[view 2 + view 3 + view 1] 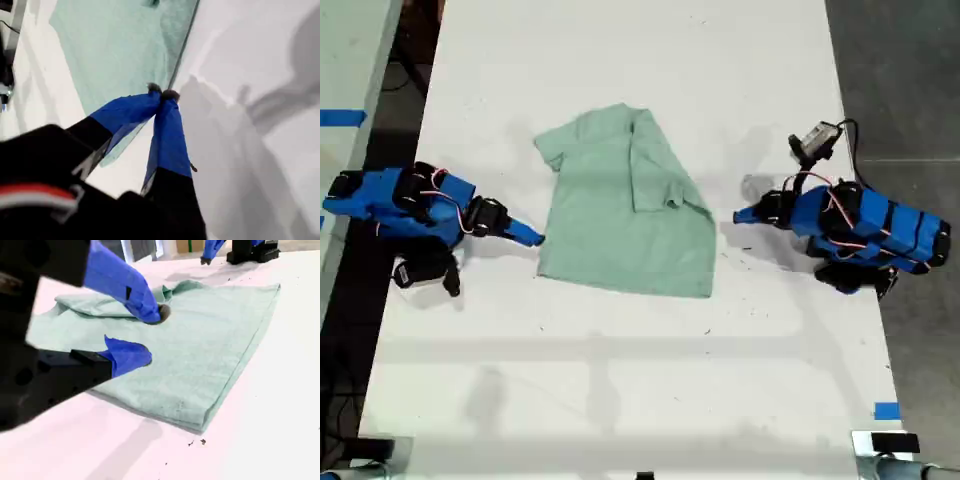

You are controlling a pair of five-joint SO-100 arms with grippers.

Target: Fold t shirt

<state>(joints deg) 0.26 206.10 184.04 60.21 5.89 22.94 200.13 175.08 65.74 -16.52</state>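
Seen in ext. view: t shirt (pixel 620 215), pale mint green, flat on white tabletop (pixel 620 380), partly folded. One side flap w/ sleeve (pixel 655 175) turned in over the body. Hem end toward ext. view's bottom, collar end toward its top. Plain cloth, no print.

At shirt's ext.-view right: my first pincer (pixel 735 215), near that shirt edge but apart from it, bare tabletop showing between. Closed, gripping nothing. Confirmed in first wrist view: my first pincer (pixel 162 94) w/ both blue tips pressed together, nothing caught between them. Tips line up w/ the shirt's straight edge there, but ext. view puts them clear of the cloth. Grey shadows on tabletop beside the shirt edge.

At shirt's ext.-view left: my second pincer (pixel 538 240), right at the shirt's edge, close to its hem corner. Open, per second wrist view: my second pincer (pixel 150 335) w/ jaws parted and only flat cloth visible through the gap, nothing held. Upper tip looks down near the cloth; can't tell whether touching. Beyond the shirt in that same view: the other arm's closed tip, past the far edge. Layered thick edge running from the shirt's near corner to its far corner; bunched folds at the collar end.

Few dark specks on tabletop just off the near corner.
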